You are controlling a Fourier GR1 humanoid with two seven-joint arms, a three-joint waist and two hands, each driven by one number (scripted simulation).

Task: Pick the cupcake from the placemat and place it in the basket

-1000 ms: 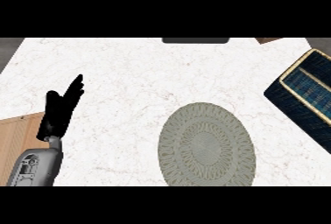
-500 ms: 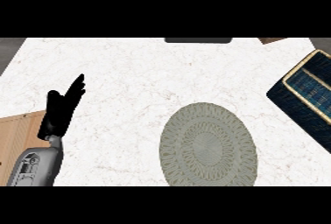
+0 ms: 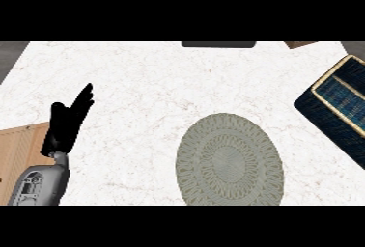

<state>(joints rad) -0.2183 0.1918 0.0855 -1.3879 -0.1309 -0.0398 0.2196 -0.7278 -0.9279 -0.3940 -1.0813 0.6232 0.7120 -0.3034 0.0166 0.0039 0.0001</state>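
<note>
Now | left hand [image 3: 68, 118] released, resting far left | placemat [image 3: 230, 161] bare, no cupcake seen | basket [image 3: 343, 103] far right | right hand unseen

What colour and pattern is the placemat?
Grey-green placemat with concentric woven rings, seen in the head view.

Mat, basket and one hand on the bench

The placemat [image 3: 230, 161] lies on the bench [image 3: 164, 77] toward its near edge, right of centre. The basket [image 3: 341, 103] sits at the right edge, behind and to the right of the placemat, apart from it. The left hand [image 3: 65, 123] rests at the left, well apart from the placemat, fingers pointing away from the near edge.
</note>
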